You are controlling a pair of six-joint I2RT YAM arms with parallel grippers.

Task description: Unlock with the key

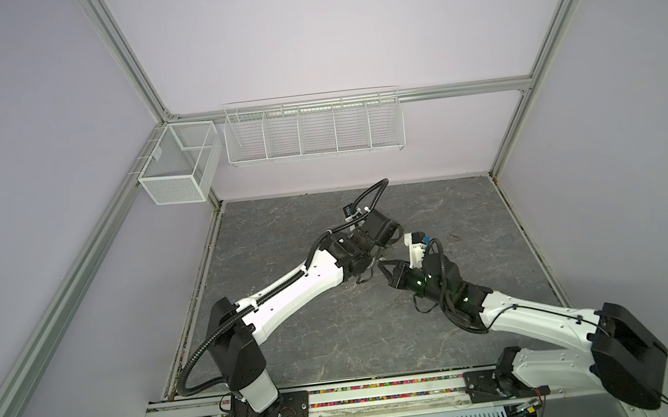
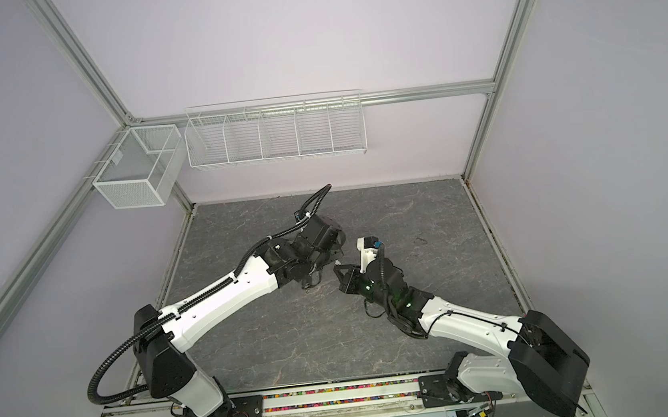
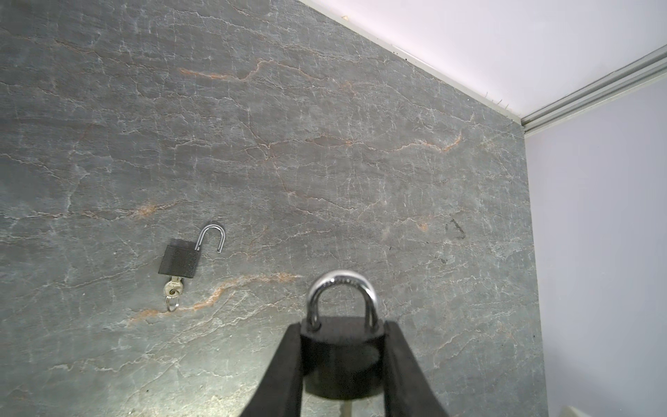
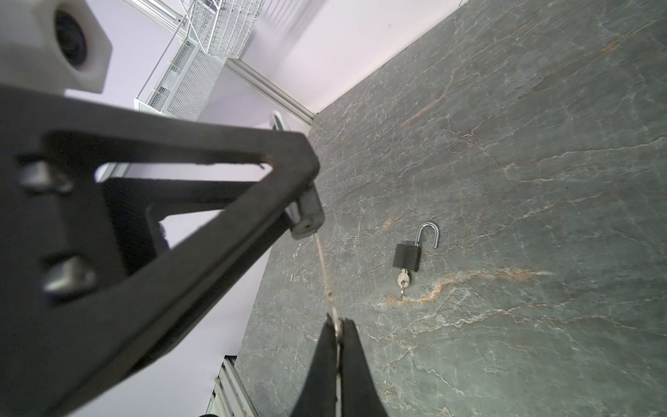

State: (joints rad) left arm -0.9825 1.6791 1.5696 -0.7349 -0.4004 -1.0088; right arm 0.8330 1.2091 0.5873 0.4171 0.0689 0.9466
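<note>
My left gripper (image 3: 343, 328) is shut on a black padlock (image 3: 343, 355) by its two sides. The padlock's silver shackle (image 3: 341, 289) is closed and points away from the wrist. My right gripper (image 4: 338, 323) is shut on a thin silver key (image 4: 326, 278), seen edge-on. The key's blade reaches the underside of the held padlock (image 4: 306, 216), and a pale bit of the key (image 3: 347, 408) shows below the padlock's body. In both top views the two grippers meet tip to tip mid-table, the left gripper (image 1: 384, 248) and the right gripper (image 1: 381, 264) close together, and the padlock is hidden between them.
A second black padlock (image 3: 179, 260) lies flat on the grey stone table (image 1: 337, 343), its shackle open and a key with a ring (image 3: 173, 289) in it; it also shows as the open padlock (image 4: 408, 257). White wire baskets (image 1: 314, 130) hang on the back wall.
</note>
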